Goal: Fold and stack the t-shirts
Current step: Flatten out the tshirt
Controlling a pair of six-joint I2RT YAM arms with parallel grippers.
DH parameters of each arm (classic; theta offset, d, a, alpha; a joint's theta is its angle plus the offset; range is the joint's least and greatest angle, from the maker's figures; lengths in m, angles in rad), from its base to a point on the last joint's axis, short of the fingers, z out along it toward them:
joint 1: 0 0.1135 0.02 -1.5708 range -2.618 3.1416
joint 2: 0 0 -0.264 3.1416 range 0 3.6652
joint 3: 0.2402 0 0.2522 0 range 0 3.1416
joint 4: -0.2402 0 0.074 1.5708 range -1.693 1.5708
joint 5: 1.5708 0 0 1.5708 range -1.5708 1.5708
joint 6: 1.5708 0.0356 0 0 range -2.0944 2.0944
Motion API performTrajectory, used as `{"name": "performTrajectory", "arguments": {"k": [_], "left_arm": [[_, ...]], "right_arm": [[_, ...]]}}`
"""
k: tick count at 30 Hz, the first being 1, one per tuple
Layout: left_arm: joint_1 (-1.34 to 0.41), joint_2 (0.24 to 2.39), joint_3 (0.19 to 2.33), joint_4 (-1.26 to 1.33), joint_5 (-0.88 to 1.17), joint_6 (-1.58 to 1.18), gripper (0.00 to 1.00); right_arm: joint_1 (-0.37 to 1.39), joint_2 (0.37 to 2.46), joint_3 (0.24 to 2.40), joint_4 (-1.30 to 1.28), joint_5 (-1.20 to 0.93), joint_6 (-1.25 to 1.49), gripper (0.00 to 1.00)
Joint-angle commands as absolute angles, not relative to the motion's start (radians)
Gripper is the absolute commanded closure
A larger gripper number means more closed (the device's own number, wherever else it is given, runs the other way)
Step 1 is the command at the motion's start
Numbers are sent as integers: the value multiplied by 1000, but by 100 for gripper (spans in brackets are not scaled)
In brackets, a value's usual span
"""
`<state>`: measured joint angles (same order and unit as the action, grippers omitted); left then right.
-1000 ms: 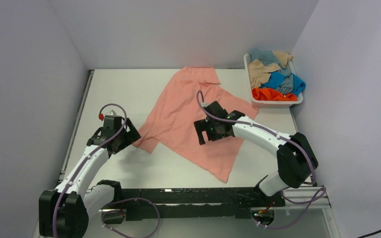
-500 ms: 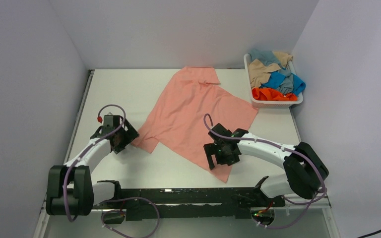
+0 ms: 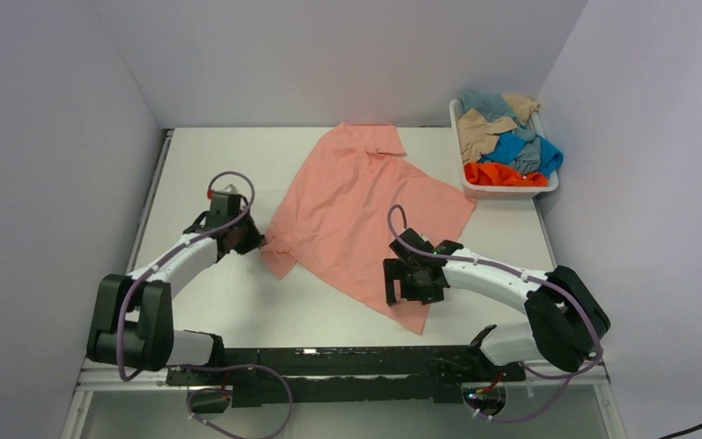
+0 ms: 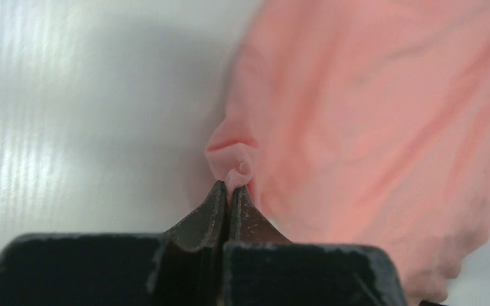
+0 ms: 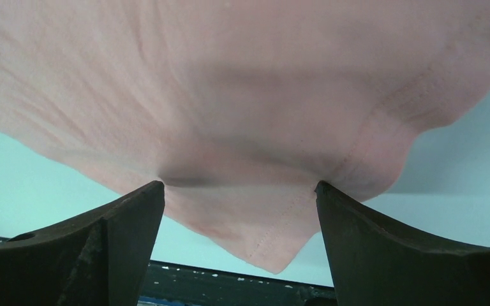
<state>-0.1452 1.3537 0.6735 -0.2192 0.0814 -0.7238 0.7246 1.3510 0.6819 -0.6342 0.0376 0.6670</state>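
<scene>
Pale grey walls (image 3: 329, 55) are seen on three sides of a white table (image 3: 228, 165), on which the salmon pink t-shirt (image 3: 356, 201) is spread almost flat but askew, its longest line running from a far end to a near corner. Just off the far right corner of this shirt a white basket (image 3: 510, 193) is placed, and the other t-shirts (image 3: 507, 151), orange, blue, tan and grey-blue, are heaped in it, not yet folded. At the left edge of the pink shirt the left gripper (image 3: 254, 242) is found. In its wrist view the jaws are pressed together and a small pucker of pink cloth (image 4: 233, 162) is pinched at their tips, so this edge is held. The rest of the shirt lies to the right of that gripper. At the near corner of the shirt the right gripper (image 3: 409, 285) is set low with its jaws wide apart. In its wrist view the stitched hem corner (image 5: 268, 242) is framed between the two fingers (image 5: 121, 223), and nothing is clamped. Whether the fingertips press on the cloth cannot be told. It is judged that the coming move turns on the left edge: it is already held in the left jaws, so it should be folded in over the shirt by the left gripper and let go while the right gripper stays open.
</scene>
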Motion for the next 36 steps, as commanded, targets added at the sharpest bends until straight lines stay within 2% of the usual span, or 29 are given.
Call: {"name": "performTrajectory", "arguments": {"k": [1, 5, 10, 11, 15, 22, 25, 28, 31, 36], "left_arm": [[-343, 1272, 876, -385, -115, -634, 100], [-562, 1378, 1020, -477, -155, -616, 100], [-787, 1616, 1172, -578, -178, -610, 100], [-831, 1657, 1205, -584, -158, -596, 96], [-905, 1742, 1295, -628, -126, -575, 50], [-875, 1462, 1097, -497, -128, -609, 4], [-796, 1389, 968, -433, -41, -647, 2], [-750, 1358, 868, -363, 46, -669, 4], [-749, 1373, 832, -305, 96, -682, 11], [-750, 1460, 863, -325, 59, -706, 22]], "right_arm": [[688, 1275, 632, -672, 129, 720, 10], [626, 1195, 590, -672, 100, 720, 10], [564, 1142, 562, -650, 42, 699, 9], [556, 1140, 562, -654, 43, 693, 10], [539, 1146, 571, -668, 43, 679, 9], [536, 1161, 574, -652, 19, 657, 9], [536, 1172, 577, -639, 10, 649, 9], [535, 1181, 576, -631, 9, 646, 9], [536, 1194, 571, -628, 7, 643, 9], [535, 1200, 555, -617, 6, 644, 9]]}}
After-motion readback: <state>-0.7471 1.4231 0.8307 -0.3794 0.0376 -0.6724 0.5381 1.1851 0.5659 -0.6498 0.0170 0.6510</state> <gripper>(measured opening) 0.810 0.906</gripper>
